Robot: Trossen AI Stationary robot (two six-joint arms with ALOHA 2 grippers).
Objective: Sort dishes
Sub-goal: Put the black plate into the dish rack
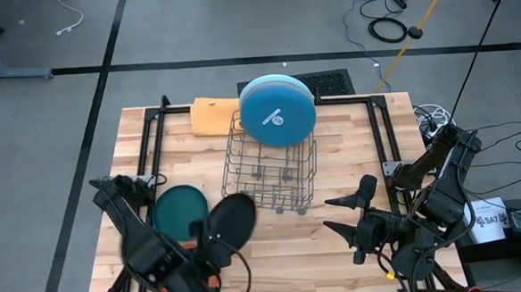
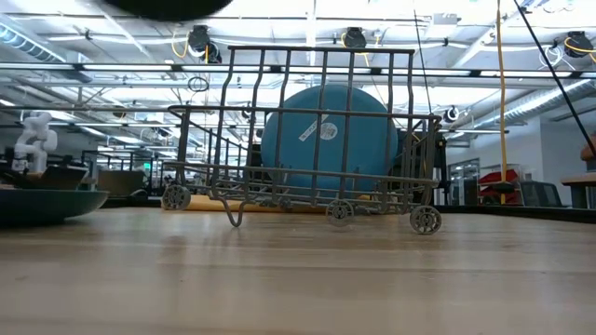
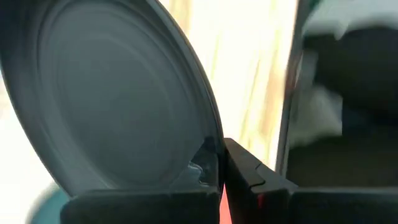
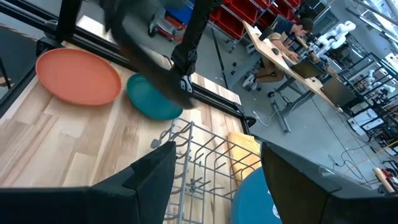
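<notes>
**Black plate lifted at the desk's front left**

The left hand [image 1: 214,256] grips the small round black matte plate [image 1: 231,221] by its rim, just beside the dark teal plate [image 1: 179,210] on the wooden desk [image 1: 337,240]. The right hand [image 1: 346,215] hovers open, front right. Farther back, a medium blue plate [image 1: 277,109] stands upright in the metal wire rack [image 1: 271,168].

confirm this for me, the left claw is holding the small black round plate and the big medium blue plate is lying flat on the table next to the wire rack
Not quite. The left claw does hold the small black round plate, but the large medium blue round plate stands on edge inside the metal wire rack, not flat on the table. The low view shows it upright behind the wires.
</notes>
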